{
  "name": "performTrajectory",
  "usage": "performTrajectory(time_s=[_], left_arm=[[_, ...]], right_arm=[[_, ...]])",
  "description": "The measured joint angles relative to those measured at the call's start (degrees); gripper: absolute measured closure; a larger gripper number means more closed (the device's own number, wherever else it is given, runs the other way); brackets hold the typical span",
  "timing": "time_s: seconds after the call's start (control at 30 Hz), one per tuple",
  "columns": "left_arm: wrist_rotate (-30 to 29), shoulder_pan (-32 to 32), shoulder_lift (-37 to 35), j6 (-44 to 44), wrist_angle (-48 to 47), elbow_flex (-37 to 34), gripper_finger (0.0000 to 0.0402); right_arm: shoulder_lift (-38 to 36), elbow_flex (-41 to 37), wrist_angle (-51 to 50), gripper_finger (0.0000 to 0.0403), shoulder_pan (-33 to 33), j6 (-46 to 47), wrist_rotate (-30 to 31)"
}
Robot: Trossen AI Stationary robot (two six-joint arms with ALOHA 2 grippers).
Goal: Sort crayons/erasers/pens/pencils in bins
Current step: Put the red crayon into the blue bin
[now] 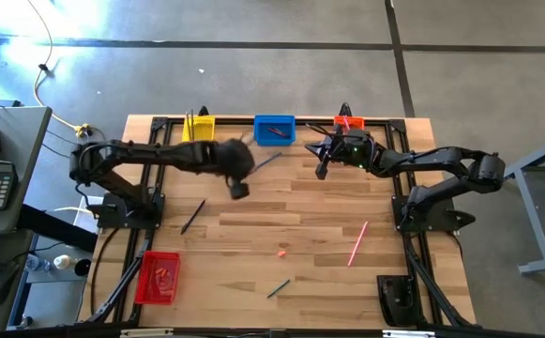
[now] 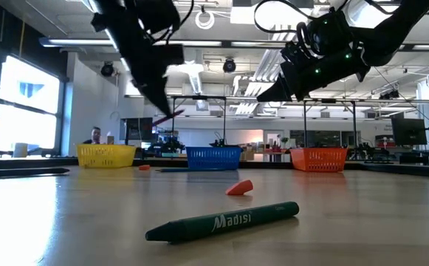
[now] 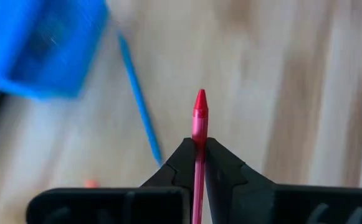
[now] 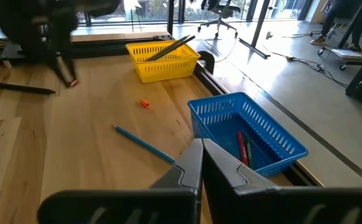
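- Red bin (image 1: 158,278): sitting at the table's near-left corner, with small reddish pieces lying inside.
- Dark pencil (image 1: 192,216): lying loose on the boards, right of the left arm's base.
- Yellow bin (image 1: 198,127): standing at the far edge, holding long dark sticks (image 4: 168,48).
- Left gripper (image 1: 238,189): hanging above the table between the yellow and blue bins; its fingers (image 3: 182,163) are pinching a reddish crayon (image 3: 199,134), tip pointing forward.
- Blue bin (image 1: 274,130): holding red and green crayons (image 4: 243,147); a thin blue stick (image 4: 144,145) is lying just beside it.
- Green crayon (image 1: 279,287) and a small red eraser (image 1: 281,251): waiting loose near the table's middle front.
- Right gripper (image 1: 324,163): hovering near the orange bin (image 1: 349,122), jaws closed together and carrying nothing.
- Pink pen (image 1: 357,243): lying loose toward the right.
- Step in hand, as judged: the held crayon is being carried; the next move calls for centring over the blue bin and releasing.
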Motion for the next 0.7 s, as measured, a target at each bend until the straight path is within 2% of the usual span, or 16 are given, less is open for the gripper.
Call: performTrajectory(time_s=[0.17, 0.43, 0.5, 0.7], left_arm=[[1.0, 4.1, 0.2, -2.2, 17.5, 0.1, 0.0398], [2.1, 9.8, 5.9, -2.2, 40.1, 0.2, 0.0398], [3.5, 11.5, 8.5, -2.1, 41.1, 1.8, 0.0398], [4.8, 15.1, 18.2, 0.5, 35.2, 11.7, 0.0398]], right_arm=[[0.0, 0.0, 0.0, 0.0402, 0.0, 0.0, 0.0], [0.0, 0.0, 0.0, 0.0402, 0.0, -0.1, 0.0], [0.0, 0.0, 0.1, 0.0402, 0.0, -0.1, 0.0], [0.0, 0.0, 0.4, 0.0402, 0.0, -0.3, 0.0]])
